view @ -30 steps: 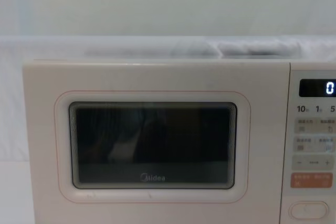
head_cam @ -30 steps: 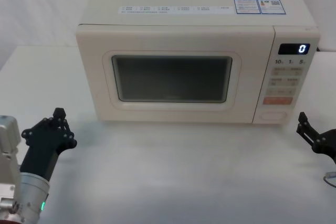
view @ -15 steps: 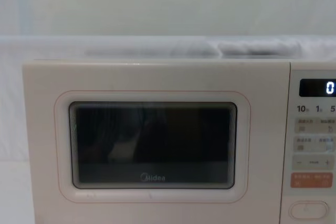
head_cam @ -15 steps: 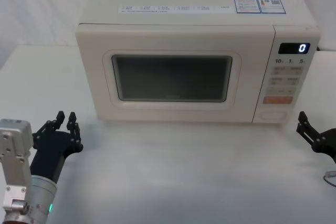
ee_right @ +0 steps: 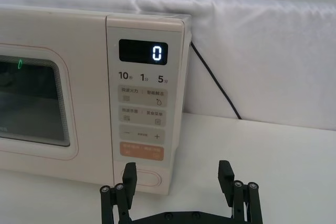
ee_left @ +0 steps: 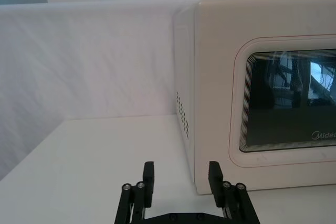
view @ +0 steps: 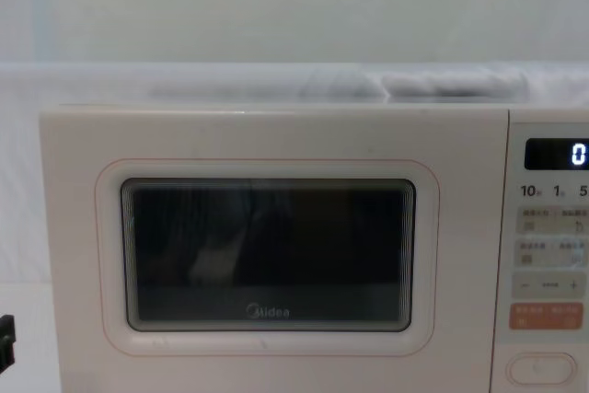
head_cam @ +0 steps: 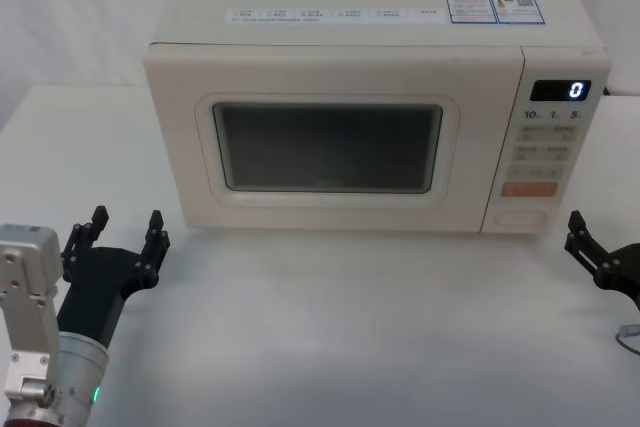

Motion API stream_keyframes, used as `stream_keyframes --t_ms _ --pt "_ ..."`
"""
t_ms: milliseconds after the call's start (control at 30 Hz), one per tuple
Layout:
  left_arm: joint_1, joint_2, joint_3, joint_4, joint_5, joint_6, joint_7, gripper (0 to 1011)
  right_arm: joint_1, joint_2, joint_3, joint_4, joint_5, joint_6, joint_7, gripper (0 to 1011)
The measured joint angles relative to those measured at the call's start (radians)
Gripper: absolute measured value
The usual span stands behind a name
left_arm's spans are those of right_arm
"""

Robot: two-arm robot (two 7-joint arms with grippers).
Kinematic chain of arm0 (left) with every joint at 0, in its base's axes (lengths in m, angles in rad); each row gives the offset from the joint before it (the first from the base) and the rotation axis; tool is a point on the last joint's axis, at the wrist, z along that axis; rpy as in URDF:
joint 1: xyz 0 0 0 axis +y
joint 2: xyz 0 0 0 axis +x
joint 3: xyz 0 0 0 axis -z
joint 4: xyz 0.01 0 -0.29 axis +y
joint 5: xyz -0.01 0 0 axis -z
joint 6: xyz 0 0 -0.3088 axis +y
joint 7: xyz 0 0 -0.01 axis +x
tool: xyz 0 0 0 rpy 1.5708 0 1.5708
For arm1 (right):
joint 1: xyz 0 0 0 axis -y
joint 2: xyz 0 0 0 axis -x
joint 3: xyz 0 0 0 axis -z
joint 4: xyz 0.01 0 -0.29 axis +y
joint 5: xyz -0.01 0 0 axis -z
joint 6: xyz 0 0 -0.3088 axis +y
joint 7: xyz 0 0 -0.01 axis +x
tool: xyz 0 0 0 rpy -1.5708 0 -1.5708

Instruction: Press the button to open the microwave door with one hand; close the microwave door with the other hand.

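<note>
The cream microwave stands at the back of the table with its microwave door (head_cam: pixel 330 147) (view: pixel 267 255) (ee_left: pixel 273 103) closed flat. The pale pill-shaped button (head_cam: pixel 520 218) (ee_right: pixel 149 178) (view: pixel 541 368) sits at the bottom of the control panel. My left gripper (head_cam: pixel 127 225) (ee_left: pixel 181 179), on a silver wrist with a green light, hovers low in front of the microwave's left corner. It is open, with nothing between its fingers. My right gripper (head_cam: pixel 600 252) (ee_right: pixel 178 178) is open too, low at the table's right, a short way in front of the button.
The control panel (head_cam: pixel 553 147) shows a lit "0" display (ee_right: pixel 143 52) and an orange-red key (ee_right: pixel 142 151) just above the button. A black cable (ee_right: pixel 215 82) runs down the white cloth behind the microwave. White table surface (head_cam: pixel 350 327) spreads between the arms.
My left gripper's fingers have spread from shut to open, and the hand has shifted a little. The right gripper and the door have not moved.
</note>
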Motion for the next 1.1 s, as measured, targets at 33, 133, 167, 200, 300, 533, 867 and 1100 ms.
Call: stream_keyframes --t_ms 33,133,167,200,300,533,867,1100 --pt "0.000 0.000 0.000 0.000 0.000 0.000 0.000 712 0.000 0.000 0.000 0.000 0.000 0.000 0.000 1002" --pt "0.000 0.000 0.000 -0.001 -0.001 0.001 0.000 785 0.000 0.000 0.000 0.000 0.000 0.000 0.000 1002" --pt "0.000 0.001 0.001 -0.001 -0.001 0.001 0.000 822 0.000 0.000 0.000 0.000 0.000 0.000 0.000 1002" --pt "0.000 0.001 0.001 -0.001 -0.001 0.001 0.000 862 0.000 0.000 0.000 0.000 0.000 0.000 0.000 1002" --pt "0.000 0.001 0.001 -0.001 -0.001 0.001 0.000 946 0.000 0.000 0.000 0.000 0.000 0.000 0.000 1002" --pt "0.000 0.001 0.001 -0.002 -0.002 0.002 -0.001 1001 0.000 0.000 0.000 0.000 0.000 0.000 0.000 1002" --pt "0.000 0.002 0.001 -0.002 -0.003 0.002 -0.001 1001 0.000 0.000 0.000 0.000 0.000 0.000 0.000 1002" --pt "0.000 0.002 0.001 -0.002 -0.003 0.002 -0.002 1001 0.000 0.000 0.000 0.000 0.000 0.000 0.000 1002"
